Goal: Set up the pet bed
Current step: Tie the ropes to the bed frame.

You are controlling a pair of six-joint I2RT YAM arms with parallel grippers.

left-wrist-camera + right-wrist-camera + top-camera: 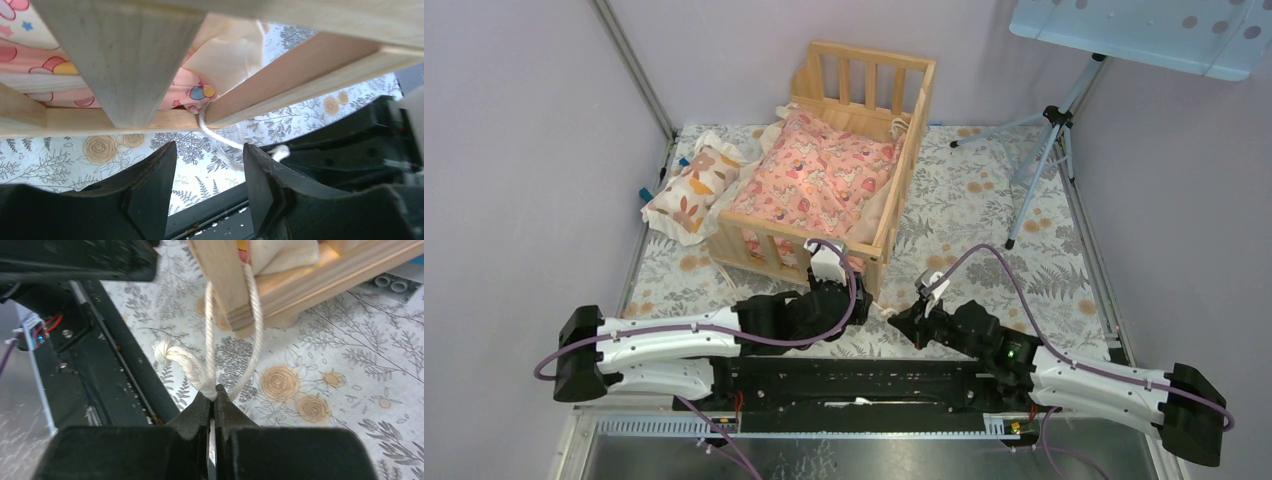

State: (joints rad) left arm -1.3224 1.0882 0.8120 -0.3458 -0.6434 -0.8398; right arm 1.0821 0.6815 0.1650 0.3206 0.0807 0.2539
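The pet bed (767, 224) is a light wooden slatted frame at the middle back of the table, with a pink patterned cushion (819, 170) lying in it. A white cord (252, 315) loops round the bed's near corner post (220, 275). My right gripper (215, 390) is shut on both strands of that cord just in front of the post, and the frayed cord end (167, 351) sticks out to the left. My left gripper (207, 150) is open, low at the bed's front rail (125, 65), with nothing between its fingers. The cord (220, 139) runs past beyond its tips.
A small cream pillow with orange leaf prints (692, 187) lies left of the bed against the wall. A tripod (1049, 150) stands at the back right under a pale blue board (1144, 30). A floral cloth (984, 210) covers the table. The black arm mount (844, 385) runs along the near edge.
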